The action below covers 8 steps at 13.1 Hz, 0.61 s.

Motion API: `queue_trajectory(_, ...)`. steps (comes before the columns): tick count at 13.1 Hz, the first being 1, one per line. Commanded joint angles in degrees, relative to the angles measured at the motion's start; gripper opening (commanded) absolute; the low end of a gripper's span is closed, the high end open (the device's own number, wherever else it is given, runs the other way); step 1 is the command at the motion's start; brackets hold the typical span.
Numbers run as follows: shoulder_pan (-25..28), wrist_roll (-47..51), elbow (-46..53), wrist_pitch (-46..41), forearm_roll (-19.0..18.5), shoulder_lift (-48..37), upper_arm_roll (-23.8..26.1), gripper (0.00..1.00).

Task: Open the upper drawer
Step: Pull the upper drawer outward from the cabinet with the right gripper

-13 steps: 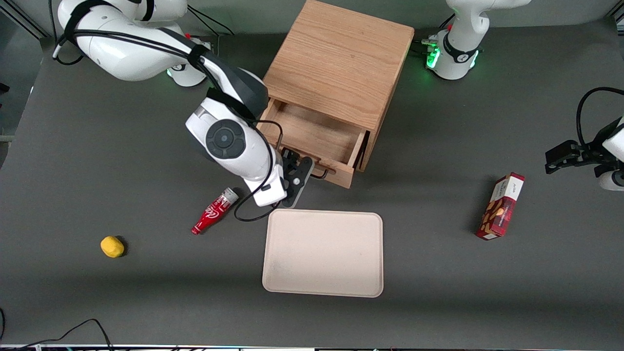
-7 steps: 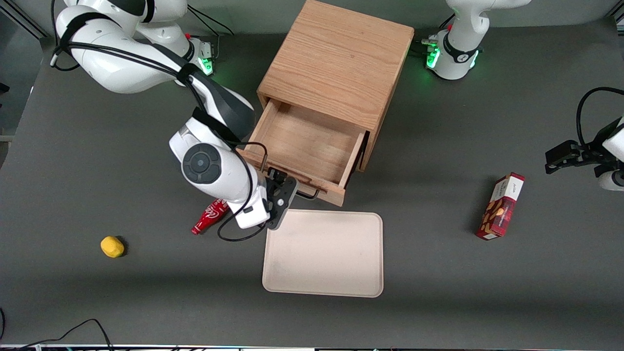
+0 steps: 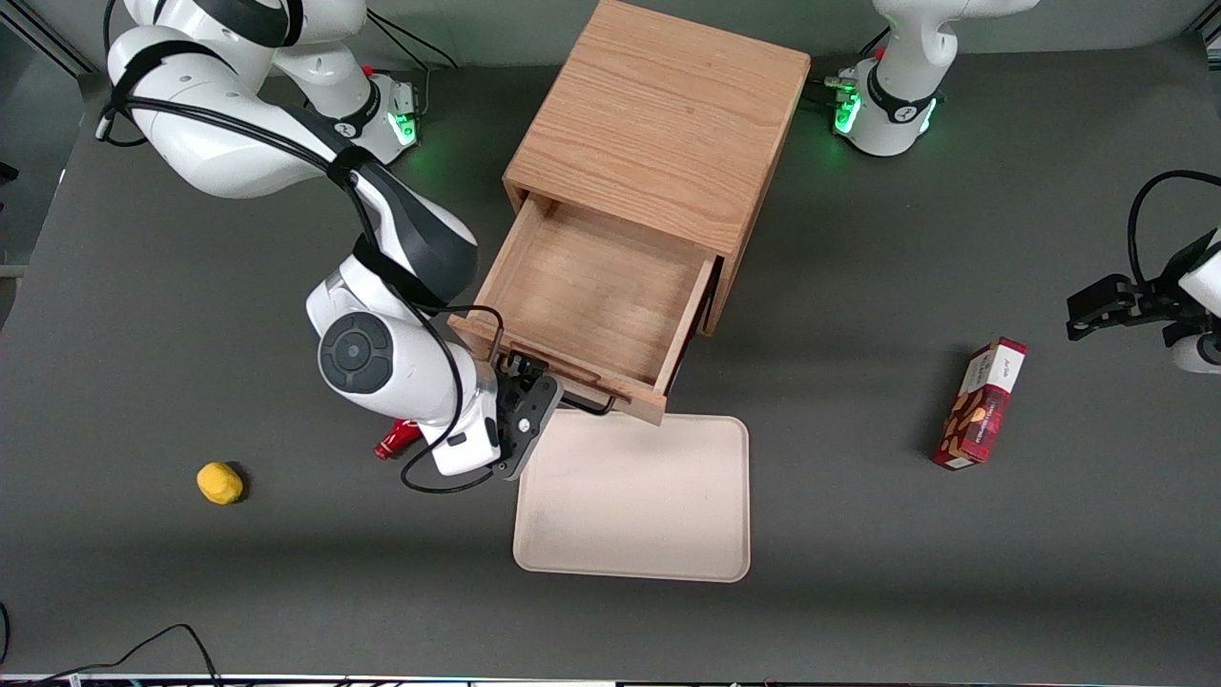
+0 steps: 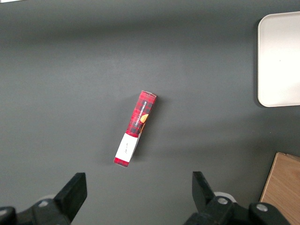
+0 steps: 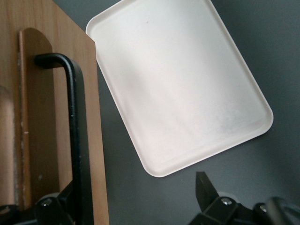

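The upper drawer (image 3: 582, 320) juts from the cabinet (image 3: 658, 124) over the tray (image 3: 634, 501) (mid-surface), pincer (image 3: 523, 386) at its handle (image 3: 563, 386).

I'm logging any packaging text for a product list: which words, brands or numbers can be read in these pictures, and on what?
None reads clearly.
Red snack box: print too small to read.
Red bottle: mostly hidden by the arm, label unreadable.
Light oak upper drawer, its handle at the gripper: no text.
Cream tray: no text.

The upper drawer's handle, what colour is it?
Black. The handle on the upper drawer shows best in the right wrist view, with the gripper at it.
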Motion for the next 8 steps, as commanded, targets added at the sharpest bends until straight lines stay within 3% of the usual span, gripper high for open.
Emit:
queue_trajectory(1,0.69,-4.13,3.49,-0.31,1.59,1.63,-0.69,1.0)
queue_trajectory(8,0.78,-6.43,6.66,-0.22,1.94,3.13,-1.31,1.0)
